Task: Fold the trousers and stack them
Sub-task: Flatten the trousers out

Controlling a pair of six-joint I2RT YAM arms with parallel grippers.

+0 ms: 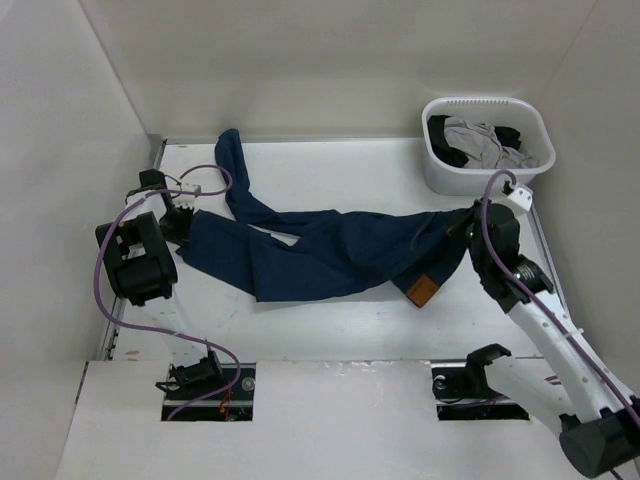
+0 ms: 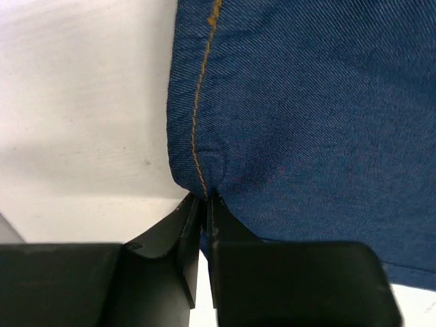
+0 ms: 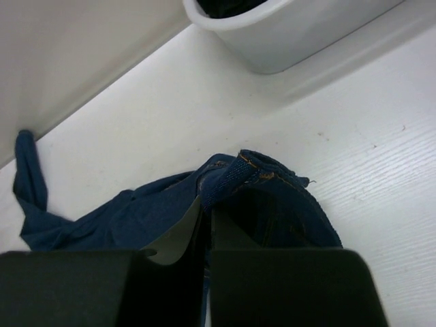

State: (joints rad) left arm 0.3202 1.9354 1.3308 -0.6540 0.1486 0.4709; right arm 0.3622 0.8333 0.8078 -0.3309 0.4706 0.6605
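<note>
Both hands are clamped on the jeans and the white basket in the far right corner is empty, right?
Not empty: the top external view shows a grey garment and a black garment inside the basket. The rest holds: the left hand and the right hand are each shut on the jeans.

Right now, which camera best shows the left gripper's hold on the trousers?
Left wrist: the left gripper is shut on the trousers right at the stitched edge, close up. Top external shows that grip small and partly hidden; right wrist does not show it.
</note>
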